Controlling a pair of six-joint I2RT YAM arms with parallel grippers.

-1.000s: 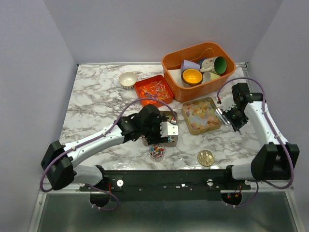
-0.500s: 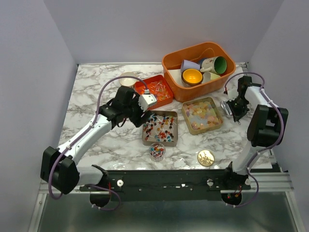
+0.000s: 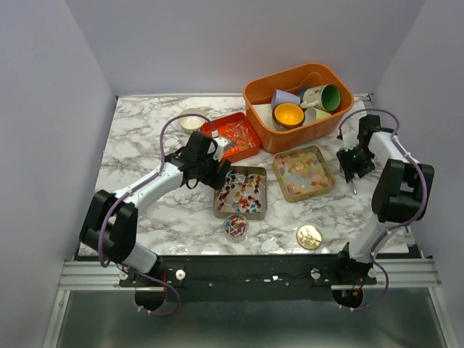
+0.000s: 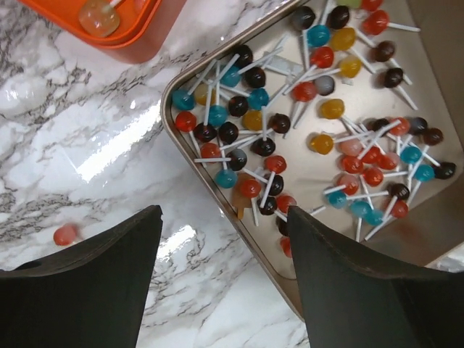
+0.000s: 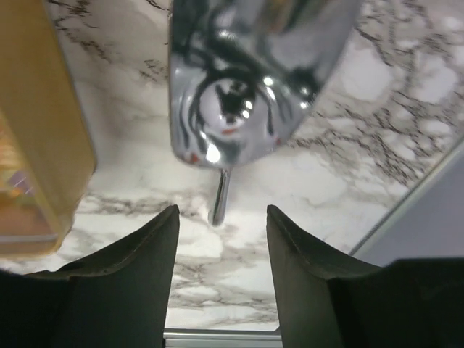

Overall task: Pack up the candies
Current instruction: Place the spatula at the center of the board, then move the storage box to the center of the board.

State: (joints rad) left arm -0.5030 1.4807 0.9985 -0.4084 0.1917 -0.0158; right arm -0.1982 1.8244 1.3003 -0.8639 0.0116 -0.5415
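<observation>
A shallow metal tray (image 3: 218, 210) of small red, blue, yellow and dark candies on white sticks (image 3: 241, 192) sits mid-table; in the left wrist view the candies (image 4: 319, 123) lie in scattered clusters in the tray (image 4: 168, 123). A second tray (image 3: 330, 174) holds pale pastel gummies (image 3: 303, 172). A small clear jar (image 3: 235, 227) holds mixed candies. One loose red candy (image 4: 65, 234) lies on the marble. My left gripper (image 3: 215, 165) is open and empty over the first tray's back-left corner (image 4: 225, 290). My right gripper (image 3: 351, 168) is open and empty (image 5: 221, 283), over the handle of a shiny metal scoop (image 5: 246, 72) on the table.
A red tray (image 3: 232, 136) with more sweets sits behind the left gripper. An orange bin (image 3: 255, 98) of coloured cups stands at the back right. A white bowl (image 3: 192, 118) is at the back. A gold disc (image 3: 309, 235) lies near the front. The gummy tray's wall (image 5: 36, 145) is left of the scoop.
My left gripper has moved from over the stick-candy tray back and left toward the red tray. My right arm has folded back to the right of the gummy tray.
</observation>
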